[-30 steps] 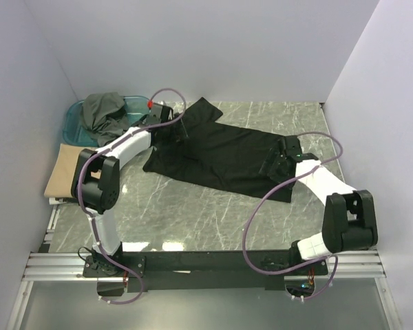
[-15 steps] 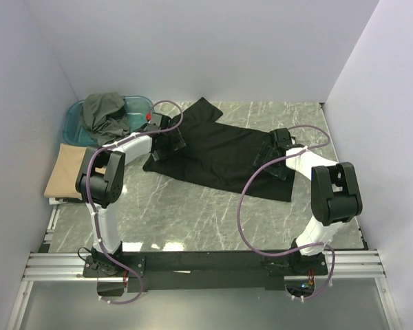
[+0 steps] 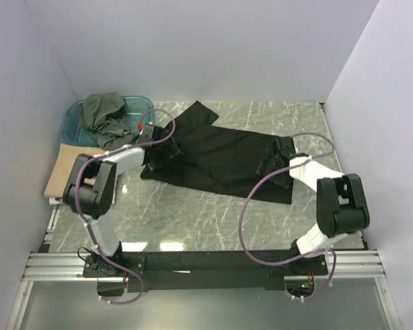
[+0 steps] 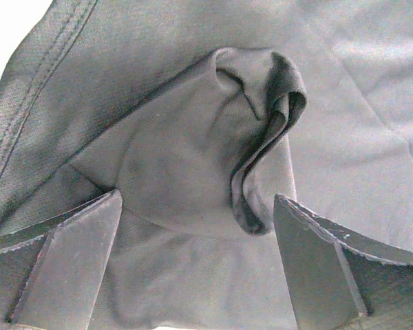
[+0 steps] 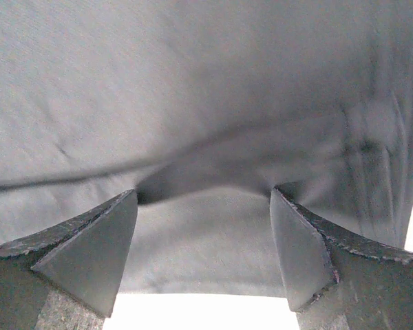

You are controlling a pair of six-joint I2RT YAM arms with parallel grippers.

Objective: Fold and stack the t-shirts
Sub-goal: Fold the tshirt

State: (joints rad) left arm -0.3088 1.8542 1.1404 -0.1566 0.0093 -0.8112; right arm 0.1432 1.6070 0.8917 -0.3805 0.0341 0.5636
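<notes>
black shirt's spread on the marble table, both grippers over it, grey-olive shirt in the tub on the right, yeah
No: the top view shows the tub with the grey-olive shirt at the far left, not the right. The rest holds.

Plain white walls enclose a grey-green marbled tabletop, evenly lit.
</notes>
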